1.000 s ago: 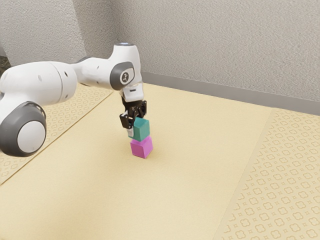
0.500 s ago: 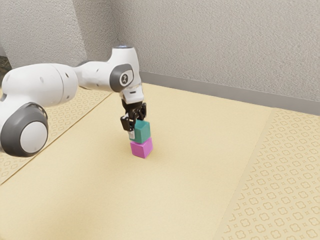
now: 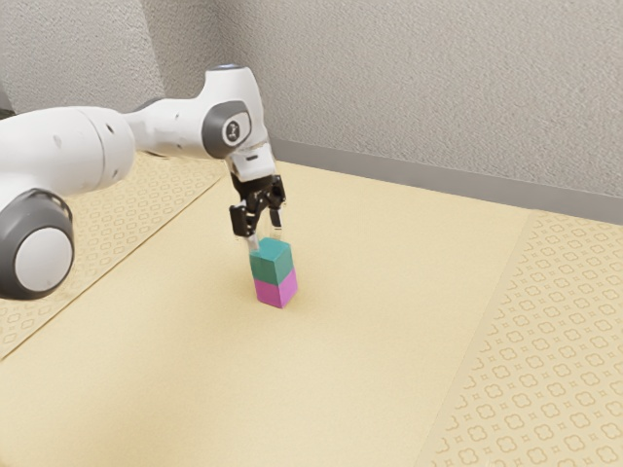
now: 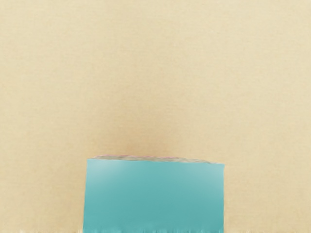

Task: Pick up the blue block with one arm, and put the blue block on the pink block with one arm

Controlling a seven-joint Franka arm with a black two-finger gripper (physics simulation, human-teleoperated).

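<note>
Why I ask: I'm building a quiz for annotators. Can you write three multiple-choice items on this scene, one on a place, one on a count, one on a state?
1. Where is the blue block?
A. on the pink block
B. on the table, beside the pink block
C. lifted in the air

2. How many blocks are there?
A. one
B. two
C. four

3. What is the state of the gripper?
A. shut on the blue block
B. shut on the pink block
C. open, above the stack

Answers:
1 A: in the exterior view, the blue block sits squarely on top of the pink block.
2 B: one blue and one pink block are the only ones on the table.
3 C: the fingers stand apart above the blue block and touch neither block.
</note>
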